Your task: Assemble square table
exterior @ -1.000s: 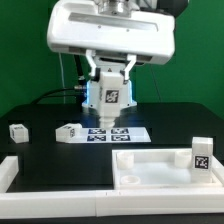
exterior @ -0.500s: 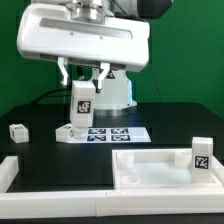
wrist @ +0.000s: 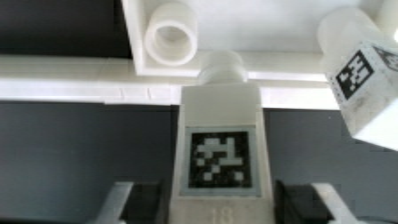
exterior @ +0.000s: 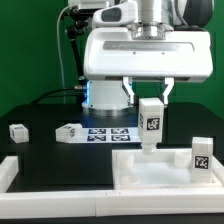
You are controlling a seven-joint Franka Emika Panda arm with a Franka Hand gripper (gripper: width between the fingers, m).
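My gripper (exterior: 150,101) is shut on a white block leg (exterior: 151,120) with a tag on its face. It holds the leg upright, just above the far edge of the white square slab (exterior: 150,172). A second leg (exterior: 201,155) stands in the slab's corner on the exterior view's right. Two loose legs (exterior: 68,132) (exterior: 17,131) lie on the black table at the left. In the wrist view the held leg (wrist: 219,130) points its peg toward the slab's rim (wrist: 267,30), near a round socket (wrist: 173,40). The standing leg (wrist: 365,75) is beside it, and my gripper (wrist: 221,205) clamps the held leg.
The marker board (exterior: 112,132) lies flat behind the slab, near the robot base. Long white border bars run along the front (exterior: 60,197) and at the left (exterior: 8,170).
The gripper, still holding the leg, has swung from over the marker board area to the exterior view's right. It is now over the slab.
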